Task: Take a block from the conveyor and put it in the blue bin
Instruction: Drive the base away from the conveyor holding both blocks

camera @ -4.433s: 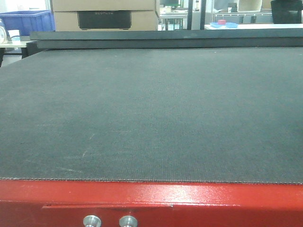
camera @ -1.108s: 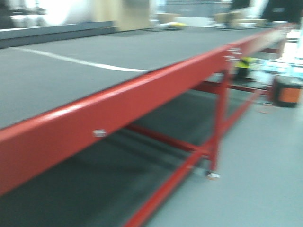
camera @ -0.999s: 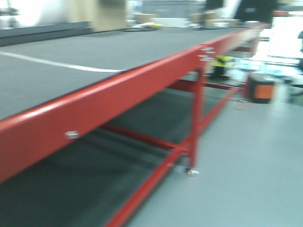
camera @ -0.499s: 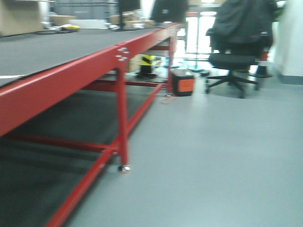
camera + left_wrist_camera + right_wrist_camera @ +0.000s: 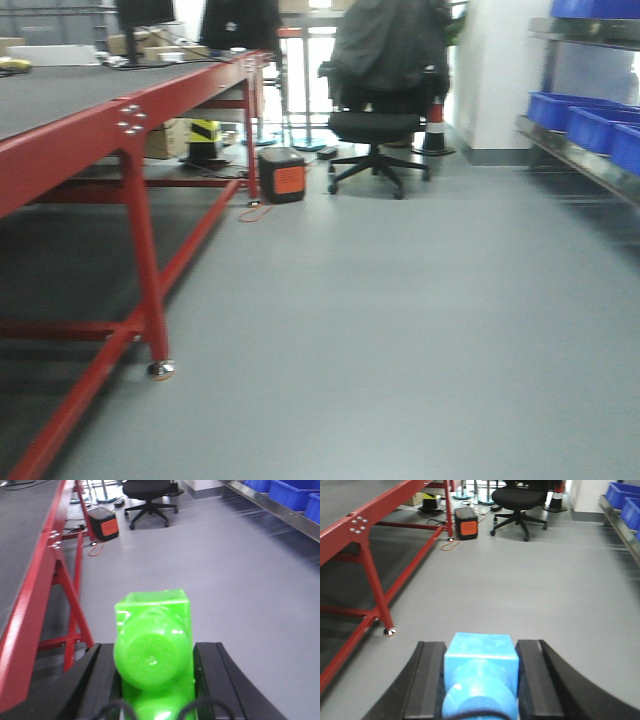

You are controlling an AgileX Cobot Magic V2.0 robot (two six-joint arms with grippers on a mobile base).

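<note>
My left gripper [image 5: 154, 665] is shut on a bright green block [image 5: 152, 640] with a round stud on top, held above the grey floor. My right gripper [image 5: 480, 667] is shut on a light blue block [image 5: 479, 672], also above the floor. The conveyor [image 5: 60, 135], dark grey belt on a red frame, runs along the left in the front view, and shows at the left of the left wrist view [image 5: 30, 580] and the right wrist view [image 5: 365, 520]. Blue bins [image 5: 590, 115] sit on a metal shelf at the far right, also in the left wrist view [image 5: 292, 492] and right wrist view [image 5: 625, 500].
A black office chair [image 5: 380, 110] with a dark jacket stands ahead at the back. An orange and black box [image 5: 282, 175] with an orange cable lies by the conveyor leg. A red conveyor leg with a foot [image 5: 158, 368] stands near left. Grey floor [image 5: 400, 330] lies ahead.
The front view has swung right, away from the conveyor belt: the belt has slid to the left edge, and the floor, chair and blue bins on the shelf have come into view.
</note>
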